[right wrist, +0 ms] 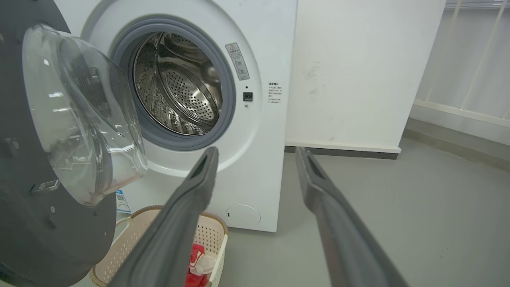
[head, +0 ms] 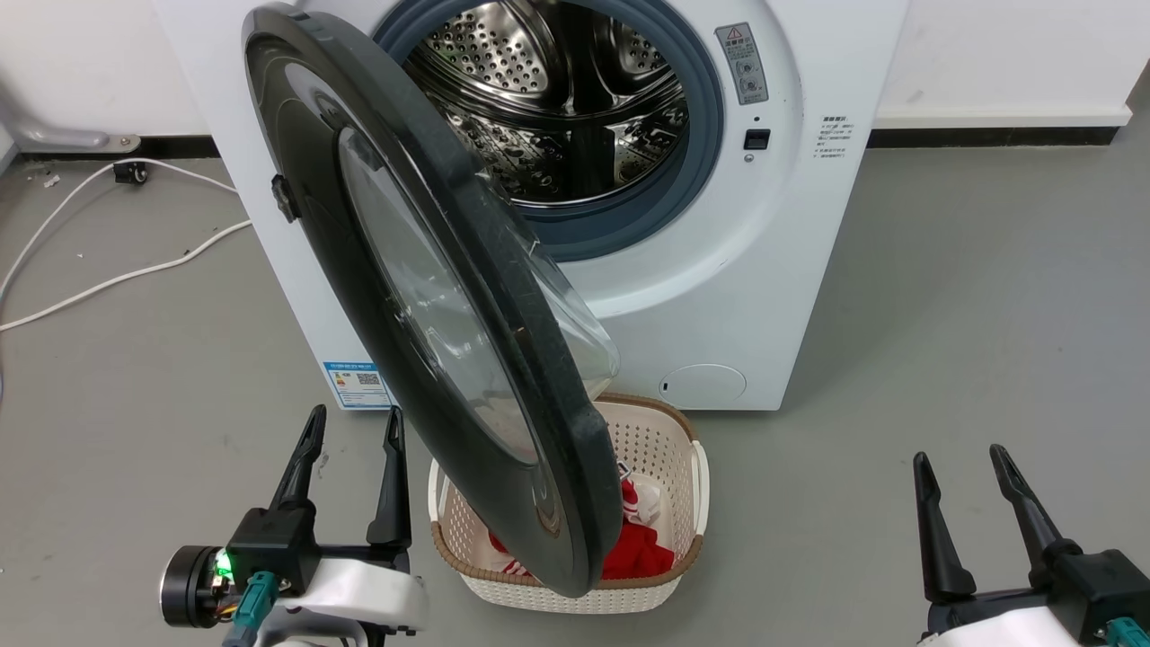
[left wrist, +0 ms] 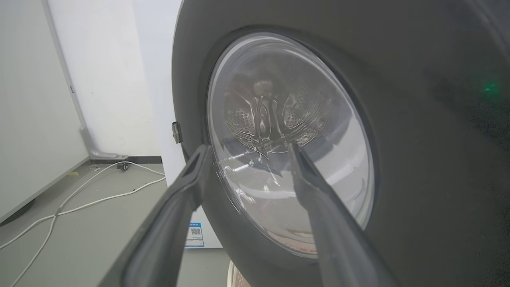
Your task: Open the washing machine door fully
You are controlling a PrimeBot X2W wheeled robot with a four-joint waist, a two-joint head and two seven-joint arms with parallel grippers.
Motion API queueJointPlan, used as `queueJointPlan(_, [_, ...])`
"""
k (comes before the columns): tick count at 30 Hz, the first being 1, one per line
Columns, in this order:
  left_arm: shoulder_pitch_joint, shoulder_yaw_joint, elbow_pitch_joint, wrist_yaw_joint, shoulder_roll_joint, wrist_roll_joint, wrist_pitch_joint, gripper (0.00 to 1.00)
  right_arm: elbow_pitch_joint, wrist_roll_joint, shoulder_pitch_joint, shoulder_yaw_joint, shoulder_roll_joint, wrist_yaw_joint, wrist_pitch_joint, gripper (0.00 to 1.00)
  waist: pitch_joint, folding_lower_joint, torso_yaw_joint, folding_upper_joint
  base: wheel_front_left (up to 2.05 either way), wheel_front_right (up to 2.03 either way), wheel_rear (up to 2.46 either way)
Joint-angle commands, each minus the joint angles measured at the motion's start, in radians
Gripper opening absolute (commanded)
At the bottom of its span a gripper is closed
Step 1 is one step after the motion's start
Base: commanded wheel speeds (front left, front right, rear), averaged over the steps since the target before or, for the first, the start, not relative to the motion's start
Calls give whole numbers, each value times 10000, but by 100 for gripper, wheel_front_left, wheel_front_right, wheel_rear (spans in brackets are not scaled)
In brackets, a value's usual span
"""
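Hanging wide apart and holding nothing, the jaws of the left gripper (head: 353, 422) and right gripper (head: 961, 460) flank the cream laundry basket (head: 687, 530), which holds red and white clothes (head: 640, 539) under the half-open washing machine door (head: 296, 180).

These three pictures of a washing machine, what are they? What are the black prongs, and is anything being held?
All three come from one robot. The head view looks down from its head. The prongs are its grippers: the left gripper and right gripper, each with two long fingers. The other two pictures come from cameras on the wrists, looking along those fingers. Both grippers are open and hold nothing. The washing machine stands with its washing machine door swung partly out, showing the steel drum. On the floor before it sits a laundry basket with red and white clothes.
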Motion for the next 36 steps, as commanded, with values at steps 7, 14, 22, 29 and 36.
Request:
queueJointPlan(7, [112,-12,-20,-47,0,42,-25,100,369,283,-324,29,20,-7,-169,100,-52,1,-70,0,0,0,0])
queueJointPlan(14, [145,-84,22,-47,0,-99,-25,100,463,396,-307,16,20,-7,-198,100,-71,1,-89,0,0,0,0])
queueJointPlan(22, [-13,-56,-315,1,7,53,-25,0,548,510,-333,55,21,-7,-211,100,-16,1,-92,0,0,0,0])
queueJointPlan(29, [-491,-8,-2154,252,2,162,-24,0,678,658,-356,76,21,-7,-224,100,26,1,-32,0,0,0,0])
queueJointPlan(36, [-1565,-573,-5455,387,0,487,-24,0,769,785,-431,95,21,-7,-220,100,57,1,-54,0,0,0,0])
